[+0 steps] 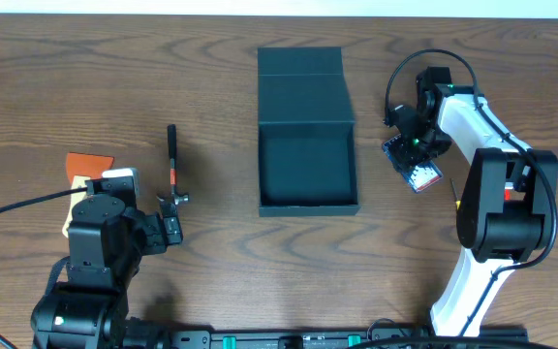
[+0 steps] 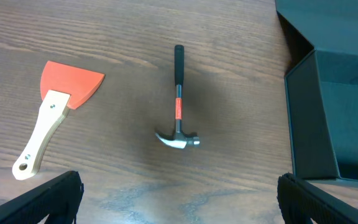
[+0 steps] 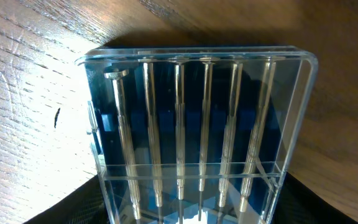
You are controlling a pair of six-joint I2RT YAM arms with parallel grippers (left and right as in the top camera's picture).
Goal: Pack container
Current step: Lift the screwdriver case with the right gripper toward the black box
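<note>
Box [image 1: 308,206] sits open mid-tabletop [image 1: 221,281], nothing inside; packing not begun. Hammer [image 1: 172,160] and scraper [image 1: 87,163] lie loose near left tool [image 1: 170,225], spread wide, empty. Right tool [image 1: 415,160] straddles screwdriver case [image 1: 422,176] beside box; grip closed on it.

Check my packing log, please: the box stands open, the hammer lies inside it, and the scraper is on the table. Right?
No. The hammer lies on the table beside the box, not inside it, as the left wrist view shows.
</note>
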